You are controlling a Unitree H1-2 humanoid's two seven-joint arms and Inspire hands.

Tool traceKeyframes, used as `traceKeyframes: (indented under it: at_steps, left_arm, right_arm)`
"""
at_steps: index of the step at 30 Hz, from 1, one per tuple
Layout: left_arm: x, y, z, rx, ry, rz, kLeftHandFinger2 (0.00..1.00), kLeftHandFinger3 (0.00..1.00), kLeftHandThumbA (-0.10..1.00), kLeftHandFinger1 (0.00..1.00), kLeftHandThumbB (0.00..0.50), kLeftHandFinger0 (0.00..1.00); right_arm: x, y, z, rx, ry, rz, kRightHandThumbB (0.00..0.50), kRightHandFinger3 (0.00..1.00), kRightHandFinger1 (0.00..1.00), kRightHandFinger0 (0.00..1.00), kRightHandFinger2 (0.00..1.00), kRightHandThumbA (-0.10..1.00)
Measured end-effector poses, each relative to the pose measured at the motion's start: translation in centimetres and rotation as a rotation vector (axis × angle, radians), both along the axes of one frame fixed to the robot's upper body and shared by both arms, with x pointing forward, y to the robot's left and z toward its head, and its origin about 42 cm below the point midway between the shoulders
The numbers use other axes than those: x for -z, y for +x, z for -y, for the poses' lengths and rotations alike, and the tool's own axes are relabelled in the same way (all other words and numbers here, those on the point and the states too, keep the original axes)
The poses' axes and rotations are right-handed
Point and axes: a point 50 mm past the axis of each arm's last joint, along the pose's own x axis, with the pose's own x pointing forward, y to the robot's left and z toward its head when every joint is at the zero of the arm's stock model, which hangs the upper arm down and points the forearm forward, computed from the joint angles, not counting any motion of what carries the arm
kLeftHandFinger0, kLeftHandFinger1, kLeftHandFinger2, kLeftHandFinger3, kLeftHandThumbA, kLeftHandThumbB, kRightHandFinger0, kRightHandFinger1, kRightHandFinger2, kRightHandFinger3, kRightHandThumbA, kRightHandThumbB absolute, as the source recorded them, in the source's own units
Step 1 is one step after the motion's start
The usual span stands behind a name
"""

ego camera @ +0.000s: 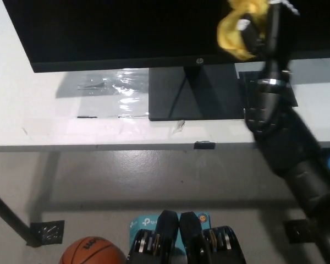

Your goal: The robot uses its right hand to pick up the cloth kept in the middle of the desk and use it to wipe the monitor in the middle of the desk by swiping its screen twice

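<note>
A yellow cloth [235, 28] is bunched against the dark screen of the monitor [126, 27] near its lower right. My black right hand [253, 27] is shut on the cloth, pressing it to the screen, and its forearm rises from the lower right. The monitor stands on a dark square base [195, 93] on the white desk [71, 132]. My left hand is out of the picture.
A sheet of clear plastic [107, 85] lies on the desk left of the base. A dark mat [247, 82] sits behind my right arm. On the floor are an orange basketball [91, 254] and a teal box [140, 225].
</note>
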Motion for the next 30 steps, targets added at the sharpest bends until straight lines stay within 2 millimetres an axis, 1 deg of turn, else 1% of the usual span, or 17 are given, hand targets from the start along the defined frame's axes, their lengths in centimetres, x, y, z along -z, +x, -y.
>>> traceKeyframes:
  at_steps: [1, 2, 3, 5, 8, 10, 13, 15, 16, 18, 21, 24, 26, 27, 28, 29, 30]
  left_arm:
    - [0.0, -0.1, 0.0, -0.002, 0.001, -0.002, 0.05, 0.01, 0.71, 0.71, 0.500, 0.76]
    - [0.0, -0.1, -0.1, -0.004, 0.001, -0.003, 0.04, 0.01, 0.70, 0.69, 0.500, 0.75]
    - [0.1, -0.2, -0.1, -0.006, 0.001, -0.005, 0.04, 0.00, 0.71, 0.69, 0.500, 0.75]
    - [0.1, -0.4, -0.2, -0.009, 0.002, -0.007, 0.07, 0.03, 0.74, 0.72, 0.500, 0.77]
    - [0.1, -0.5, -0.2, -0.009, 0.003, -0.007, 0.06, 0.02, 0.75, 0.72, 0.500, 0.77]
    - [0.0, -0.5, -0.2, -0.011, 0.003, -0.004, 0.06, 0.02, 0.74, 0.72, 0.500, 0.78]
    - [0.1, -0.6, -0.3, -0.014, 0.004, -0.006, 0.05, 0.02, 0.74, 0.72, 0.500, 0.78]
    - [0.0, -0.7, -0.3, -0.014, 0.004, -0.006, 0.05, 0.02, 0.74, 0.74, 0.500, 0.79]
    - [0.0, -0.8, -0.3, -0.014, 0.004, -0.005, 0.06, 0.01, 0.74, 0.73, 0.500, 0.79]
    - [0.0, -0.8, -0.3, -0.014, 0.004, -0.005, 0.07, 0.01, 0.75, 0.73, 0.500, 0.78]
    - [0.0, -0.8, -0.3, -0.014, 0.004, -0.005, 0.08, 0.01, 0.75, 0.73, 0.500, 0.78]
    - [-0.1, -0.8, -0.3, -0.013, 0.005, -0.004, 0.07, 0.01, 0.76, 0.72, 0.500, 0.78]
    - [0.0, -0.8, -0.3, -0.012, 0.005, -0.004, 0.06, 0.00, 0.75, 0.72, 0.500, 0.77]
    - [-0.1, -0.7, -0.3, -0.012, 0.005, -0.003, 0.07, 0.00, 0.75, 0.73, 0.500, 0.77]
    - [-0.1, -0.7, -0.3, -0.012, 0.005, -0.003, 0.08, 0.01, 0.74, 0.73, 0.500, 0.77]
    - [-0.1, -0.7, -0.3, -0.012, 0.005, -0.003, 0.07, 0.00, 0.74, 0.73, 0.500, 0.78]
    - [-0.1, -0.7, -0.3, -0.012, 0.005, -0.002, 0.08, 0.01, 0.73, 0.74, 0.500, 0.78]
  right_arm:
    - [0.3, -0.1, 1.3, 0.021, -0.011, -0.006, 0.012, 0.15, 0.00, 0.00, 0.16, -0.10]
    - [0.5, -0.1, 2.6, 0.042, -0.021, -0.010, 0.008, 0.12, 0.00, 0.00, 0.20, -0.10]
    - [0.6, -0.1, 3.7, 0.063, -0.027, -0.014, 0.008, 0.12, 0.00, 0.00, 0.20, -0.10]
    - [0.6, -0.2, 5.5, 0.096, -0.032, -0.017, 0.044, 0.17, 0.00, 0.00, 0.19, -0.10]
    - [0.1, -0.2, 7.4, 0.132, -0.020, -0.011, 0.019, 0.11, 0.00, 0.00, 0.20, -0.10]
    - [-0.3, -0.3, 8.2, 0.145, -0.010, -0.004, 0.015, 0.12, 0.00, 0.00, 0.20, -0.10]
    - [-0.5, -0.3, 8.4, 0.153, -0.002, -0.004, 0.000, 0.13, 0.00, 0.00, 0.20, -0.10]
    - [-0.5, -0.2, 8.5, 0.154, 0.002, -0.006, 0.029, 0.16, 0.00, 0.00, 0.20, -0.10]
    - [-0.5, -0.2, 8.5, 0.154, 0.003, -0.007, 0.054, 0.17, 0.00, 0.00, 0.19, -0.10]
    - [-0.6, -0.2, 8.5, 0.155, 0.004, -0.008, 0.064, 0.22, 0.00, 0.00, 0.18, -0.10]
    - [-0.6, -0.2, 8.2, 0.152, 0.006, -0.008, 0.064, 0.16, 0.00, 0.00, 0.15, -0.10]
    - [-0.6, -0.1, 7.7, 0.143, 0.013, -0.006, 0.063, 0.21, 0.00, 0.00, 0.13, -0.10]
    - [-0.6, -0.1, 7.1, 0.131, 0.020, -0.001, 0.033, 0.16, 0.00, 0.00, 0.14, -0.10]
    - [-0.7, -0.1, 6.7, 0.124, 0.024, 0.002, 0.045, 0.18, 0.00, 0.00, 0.15, -0.10]
    - [-0.8, -0.1, 6.3, 0.117, 0.028, 0.004, 0.028, 0.19, 0.00, 0.00, 0.14, -0.10]
    - [-1.0, -0.1, 5.7, 0.109, 0.030, 0.006, 0.040, 0.21, 0.00, 0.00, 0.13, -0.10]
    - [-1.1, 0.0, 5.1, 0.100, 0.030, 0.008, 0.053, 0.32, 0.00, 0.00, 0.10, -0.10]
